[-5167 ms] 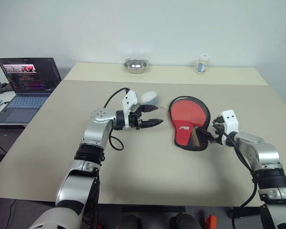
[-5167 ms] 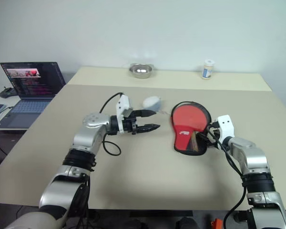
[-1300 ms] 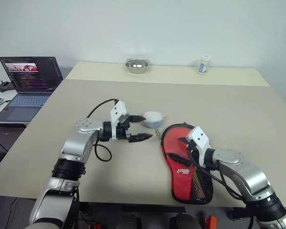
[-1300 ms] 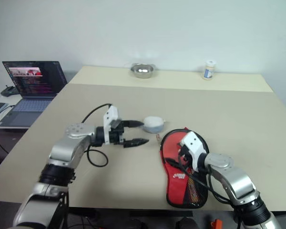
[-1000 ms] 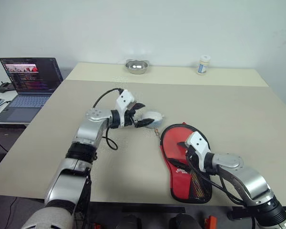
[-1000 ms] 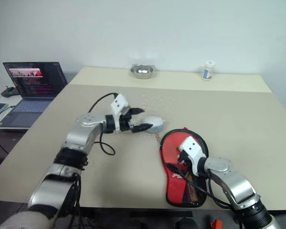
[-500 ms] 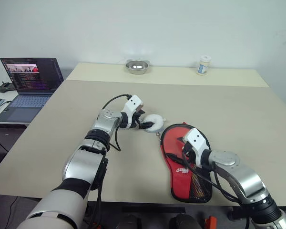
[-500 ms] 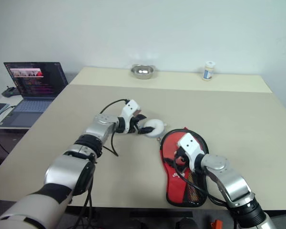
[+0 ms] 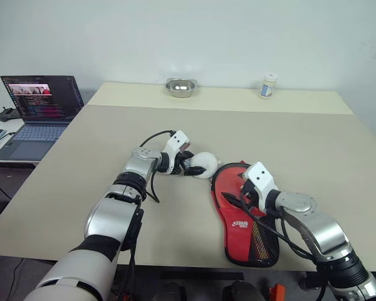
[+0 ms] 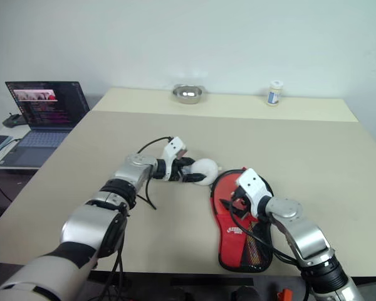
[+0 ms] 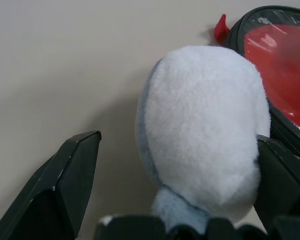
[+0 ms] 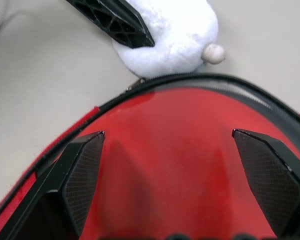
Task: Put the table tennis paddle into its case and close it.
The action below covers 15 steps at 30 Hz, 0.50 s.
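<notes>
Red-and-black case (image 9: 245,213) lying flat on the table (image 9: 75,163), red paddle (image 12: 190,165) inside. Left gripper (image 11: 175,200) spread around a white plush toy (image 9: 202,164); right gripper (image 12: 180,185) spread over the case.

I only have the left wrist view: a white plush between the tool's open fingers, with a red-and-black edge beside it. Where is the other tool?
Observer: The right tool hangs open over the round end of the case, beside the plush toy.
Operator: How does the case lie?
Observer: Flat on the table, logo and mesh side up, narrow end toward the near edge.
Operator: Anything else on the table?
Observer: A metal bowl and a small bottle at the far edge.
</notes>
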Each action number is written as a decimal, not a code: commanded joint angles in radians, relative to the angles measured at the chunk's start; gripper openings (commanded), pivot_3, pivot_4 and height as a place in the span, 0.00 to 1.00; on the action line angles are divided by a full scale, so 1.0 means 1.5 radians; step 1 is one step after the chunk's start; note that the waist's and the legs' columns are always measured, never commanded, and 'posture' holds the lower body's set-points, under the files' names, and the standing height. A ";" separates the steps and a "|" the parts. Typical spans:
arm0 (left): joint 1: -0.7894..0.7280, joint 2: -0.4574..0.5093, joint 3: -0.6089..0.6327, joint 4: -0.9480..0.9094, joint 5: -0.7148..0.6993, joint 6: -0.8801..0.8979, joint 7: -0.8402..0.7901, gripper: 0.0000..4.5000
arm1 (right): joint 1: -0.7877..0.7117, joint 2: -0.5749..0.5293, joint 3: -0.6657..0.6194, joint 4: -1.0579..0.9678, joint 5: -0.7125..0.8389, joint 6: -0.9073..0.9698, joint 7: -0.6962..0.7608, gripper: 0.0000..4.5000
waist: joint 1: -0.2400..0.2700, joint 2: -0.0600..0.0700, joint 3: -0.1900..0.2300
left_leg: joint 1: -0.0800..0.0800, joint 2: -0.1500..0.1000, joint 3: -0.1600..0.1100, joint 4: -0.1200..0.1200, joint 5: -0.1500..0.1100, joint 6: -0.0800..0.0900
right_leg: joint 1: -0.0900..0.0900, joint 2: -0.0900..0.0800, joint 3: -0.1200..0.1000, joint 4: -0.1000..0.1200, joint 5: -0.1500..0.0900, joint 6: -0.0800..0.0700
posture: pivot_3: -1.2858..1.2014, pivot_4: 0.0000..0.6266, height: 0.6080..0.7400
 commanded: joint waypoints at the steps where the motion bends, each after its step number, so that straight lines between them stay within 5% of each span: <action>1: 0.010 -0.010 -0.004 0.005 0.017 0.008 0.013 1.00 | 0.002 -0.006 0.011 -0.001 -0.002 0.019 0.016 1.00 | 0.000 0.000 0.000 | 0.000 0.000 0.000 0.000 0.000 0.000 | 0.000 0.000 0.000 0.000 0.000 0.000 | 0.52 0.24 1.00; 6: -0.001 -0.013 -0.020 0.012 0.046 0.005 0.055 1.00 | 0.017 -0.013 0.033 0.029 -0.014 0.049 0.022 1.00 | 0.000 -0.002 -0.003 | 0.001 0.000 0.000 0.000 0.000 0.000 | 0.001 0.000 0.000 0.000 0.000 0.000 | 0.52 0.24 1.00; 15: -0.084 -0.063 -0.030 0.056 0.107 -0.032 0.301 1.00 | 0.040 -0.048 0.056 0.025 -0.010 0.089 0.051 1.00 | 0.002 -0.009 -0.013 | 0.002 -0.001 0.000 0.000 0.002 0.003 | 0.003 -0.002 0.000 -0.001 0.001 0.002 | 0.52 0.24 1.00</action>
